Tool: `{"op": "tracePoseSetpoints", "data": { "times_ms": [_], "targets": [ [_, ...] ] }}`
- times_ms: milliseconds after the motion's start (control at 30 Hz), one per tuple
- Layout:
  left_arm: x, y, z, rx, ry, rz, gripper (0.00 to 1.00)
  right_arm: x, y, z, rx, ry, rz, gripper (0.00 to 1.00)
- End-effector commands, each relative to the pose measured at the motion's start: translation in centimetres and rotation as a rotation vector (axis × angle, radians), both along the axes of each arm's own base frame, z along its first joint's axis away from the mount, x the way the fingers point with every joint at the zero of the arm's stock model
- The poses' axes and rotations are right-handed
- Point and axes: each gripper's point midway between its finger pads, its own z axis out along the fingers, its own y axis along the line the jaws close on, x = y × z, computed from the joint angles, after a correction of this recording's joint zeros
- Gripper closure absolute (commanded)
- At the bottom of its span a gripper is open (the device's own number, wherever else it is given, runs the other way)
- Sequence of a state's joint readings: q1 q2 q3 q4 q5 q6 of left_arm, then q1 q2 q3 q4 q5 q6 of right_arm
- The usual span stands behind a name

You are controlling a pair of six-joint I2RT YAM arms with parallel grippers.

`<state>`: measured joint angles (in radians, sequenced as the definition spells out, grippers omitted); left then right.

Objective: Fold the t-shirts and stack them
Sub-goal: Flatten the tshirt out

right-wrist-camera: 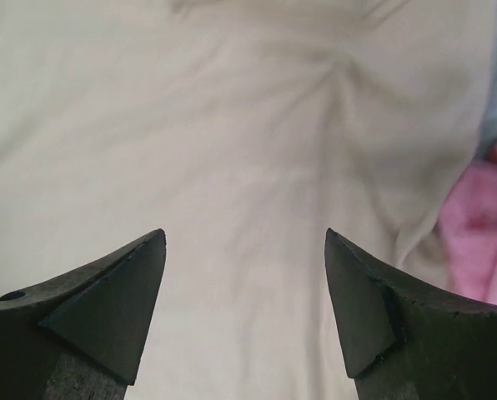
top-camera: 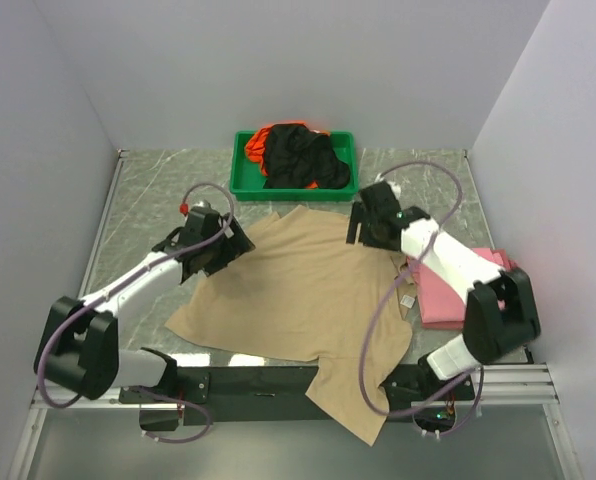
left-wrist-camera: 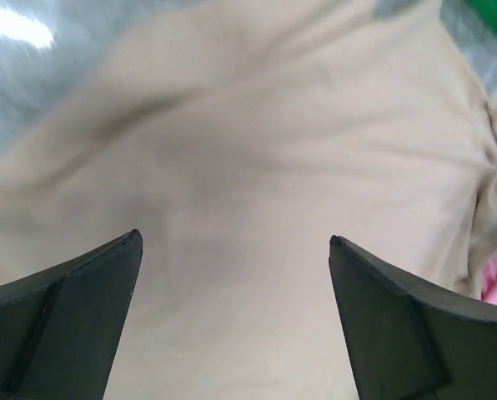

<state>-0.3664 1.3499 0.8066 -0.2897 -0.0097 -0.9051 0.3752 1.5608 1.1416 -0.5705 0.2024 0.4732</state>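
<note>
The top camera is looking down from high above and behind the near edge of the tan t-shirt (top-camera: 298, 290), taking in the whole of it from afar. Both wrist cameras are hovering close over that shirt and facing down onto it, the left above its left edge, the right above its far right corner. All three are sharing its cloth.

tan tee (top-camera: 298, 290) is soft matt cloth, lightly creased, same for the pink tee (top-camera: 436, 300) and black tee (top-camera: 303, 160). tray (top-camera: 243, 180) looks like smooth green plastic, surface (top-camera: 148, 190) is grey marbled with a bit of shine. left hand (left-wrist-camera: 234, 242) and right hand (right-wrist-camera: 244, 237) are matt dark plastic
</note>
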Motion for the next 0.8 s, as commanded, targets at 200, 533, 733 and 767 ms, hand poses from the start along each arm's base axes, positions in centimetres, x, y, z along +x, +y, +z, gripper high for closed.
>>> {"op": "tracePoseSetpoints", "data": {
  "times_ms": [200, 533, 733, 767],
  "targets": [
    [-5.4, -1.9, -3.7, -0.016, 0.101, -0.060, 0.01, -13.0, 0.0, -6.7, 0.060, 0.208, -0.034, 0.18],
    [-4.6, 1.3, -6.5, 0.102, 0.158, 0.058, 0.01, -9.5, -0.8, -9.8, 0.017, 0.275, -0.041, 0.18],
    [-0.9, 1.7, -5.9, 0.049, 0.142, 0.090, 0.01, -3.1, -2.9, -9.1, -0.084, 0.252, -0.068, 0.18],
    [-0.6, 1.3, -6.0, 0.041, 0.139, 0.076, 0.01, -2.3, -3.7, -9.1, -0.077, 0.252, -0.079, 0.18]
  ]
}}
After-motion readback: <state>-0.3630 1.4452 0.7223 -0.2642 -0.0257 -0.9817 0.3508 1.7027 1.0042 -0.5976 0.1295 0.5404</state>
